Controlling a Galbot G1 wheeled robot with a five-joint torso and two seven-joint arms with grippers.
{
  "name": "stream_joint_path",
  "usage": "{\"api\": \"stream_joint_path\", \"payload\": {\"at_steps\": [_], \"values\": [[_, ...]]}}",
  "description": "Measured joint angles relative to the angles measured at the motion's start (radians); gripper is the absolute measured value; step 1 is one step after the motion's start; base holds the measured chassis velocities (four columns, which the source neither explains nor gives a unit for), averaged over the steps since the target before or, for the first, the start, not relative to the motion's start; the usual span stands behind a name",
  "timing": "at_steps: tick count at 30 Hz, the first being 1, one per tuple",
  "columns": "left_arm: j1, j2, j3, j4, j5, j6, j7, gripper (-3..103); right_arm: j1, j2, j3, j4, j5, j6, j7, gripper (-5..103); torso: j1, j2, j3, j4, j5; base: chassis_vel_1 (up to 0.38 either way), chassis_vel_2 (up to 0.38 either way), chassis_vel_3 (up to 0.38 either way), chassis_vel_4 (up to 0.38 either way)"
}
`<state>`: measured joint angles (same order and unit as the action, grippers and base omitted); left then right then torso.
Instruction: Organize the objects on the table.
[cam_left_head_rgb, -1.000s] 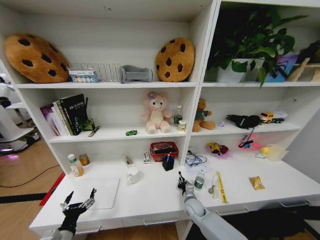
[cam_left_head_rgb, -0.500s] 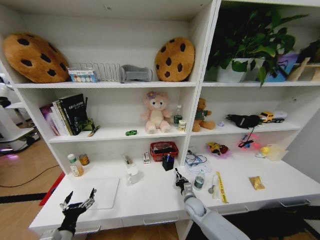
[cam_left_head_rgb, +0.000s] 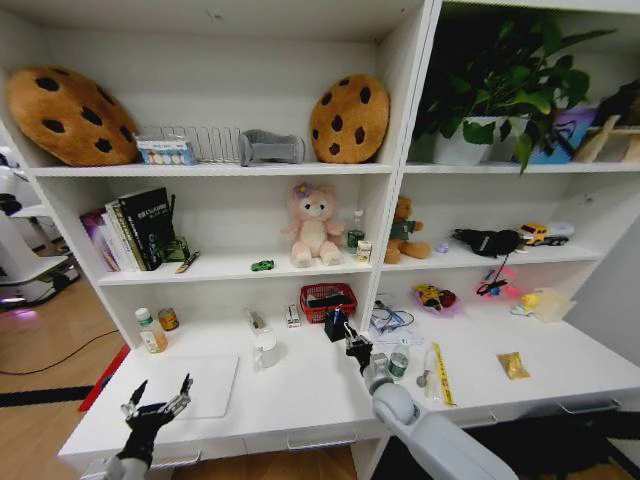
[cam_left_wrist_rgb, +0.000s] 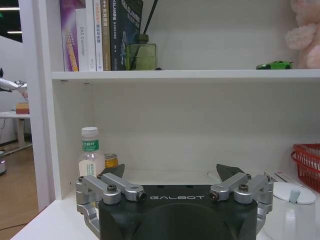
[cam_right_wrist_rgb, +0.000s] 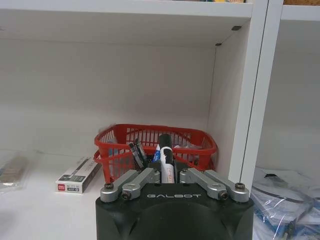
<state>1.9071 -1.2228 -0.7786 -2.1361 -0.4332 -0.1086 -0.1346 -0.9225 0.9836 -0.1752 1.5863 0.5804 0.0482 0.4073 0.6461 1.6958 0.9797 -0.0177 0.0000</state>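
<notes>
A black-and-white marker (cam_right_wrist_rgb: 166, 159) is being gripped upright in the closed right hand (cam_right_wrist_rgb: 170, 175), near the red basket (cam_right_wrist_rgb: 199, 144). The left hand (cam_left_head_rgb: 155, 405) is being held wide open over the surface (cam_left_head_rgb: 300, 395).

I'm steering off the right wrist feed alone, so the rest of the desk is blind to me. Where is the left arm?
Observer: The left gripper hovers open over the desk's front left corner, at the silver laptop's near edge.
Operator: Anything near my gripper, short of the red basket?
Observer: Yes. A small black object stands just before the red basket, close to the right gripper, which is holding the marker.
Operator: And to my right?
Observer: A small clear bottle and a yellow strip are there on the desk.
</notes>
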Motion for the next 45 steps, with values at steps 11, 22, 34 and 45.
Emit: {"api": "stream_joint_path", "payload": {"at_steps": [11,22,34,45], "values": [[-0.008,0.006,0.0,-0.001,-0.002,0.01,-0.007,100,0.126,0.058,-0.021,-0.129,0.015,0.033,-0.051,12,0.0,0.0,0.0,0.0002,-0.0001,0.0,0.0,0.0,0.0],[-0.009,-0.001,0.002,0.01,-0.001,0.01,-0.008,100,0.275,0.106,-0.087,-0.225,0.038,0.037,-0.078,12,0.0,0.0,0.0,0.0,-0.0002,0.0,0.0,0.0,0.0],[-0.012,0.004,-0.001,0.016,-0.005,0.009,-0.007,100,0.344,0.175,-0.115,-0.381,0.039,0.057,-0.104,12,0.0,0.0,0.0,0.0001,-0.0001,0.0,0.0,0.0,0.0],[-0.015,0.012,0.004,0.019,-0.007,0.01,-0.008,100,0.369,0.204,-0.126,-0.493,0.023,0.091,-0.136,12,0.0,0.0,0.0,0.0001,0.0,0.0,0.0,0.0,0.0]]}}
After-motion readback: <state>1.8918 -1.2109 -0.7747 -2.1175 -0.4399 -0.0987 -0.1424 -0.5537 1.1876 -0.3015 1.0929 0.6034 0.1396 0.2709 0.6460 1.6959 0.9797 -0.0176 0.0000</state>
